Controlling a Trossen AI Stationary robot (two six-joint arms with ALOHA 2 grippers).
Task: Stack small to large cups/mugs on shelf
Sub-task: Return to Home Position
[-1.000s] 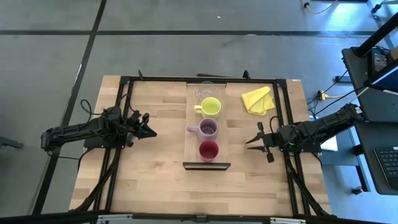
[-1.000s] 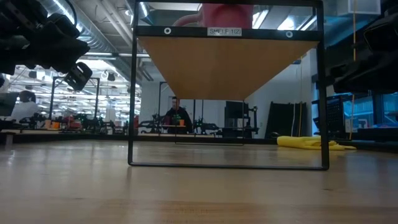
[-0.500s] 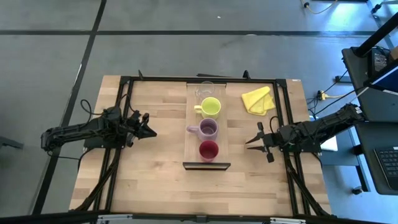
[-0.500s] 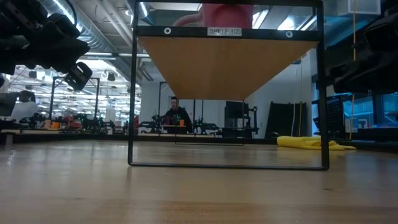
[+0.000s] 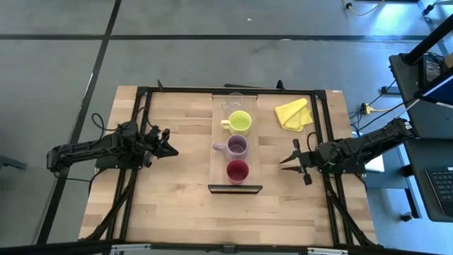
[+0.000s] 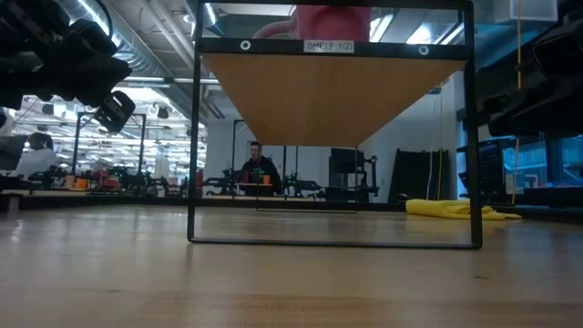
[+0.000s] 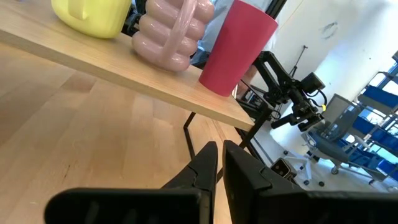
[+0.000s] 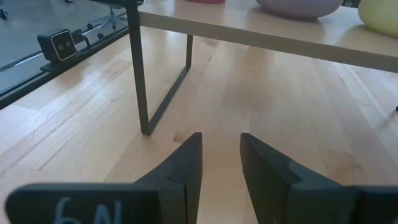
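The shelf (image 5: pixel 236 152) stands mid-table on a dark frame. Four cups stand upright in a row on it, from far to near: clear glass (image 5: pixel 234 103), yellow-green mug (image 5: pixel 239 122), purple mug (image 5: pixel 237 146), red cup (image 5: pixel 238 171). My left gripper (image 5: pixel 174 150) is shut and empty left of the shelf, pointing at it; in its wrist view (image 7: pixel 219 152) the red cup (image 7: pixel 236 50) is nearest. My right gripper (image 5: pixel 282 161) is open and empty right of the shelf, low over the table (image 8: pixel 221 143).
A yellow cloth (image 5: pixel 294 113) lies on the tabletop at the far right, also in the low view (image 6: pixel 451 210). The shelf's dark leg frame (image 8: pixel 140 81) stands on the table. Bare tabletop (image 5: pixel 184 205) lies near the front edge. A person (image 6: pixel 260 169) sits far behind.
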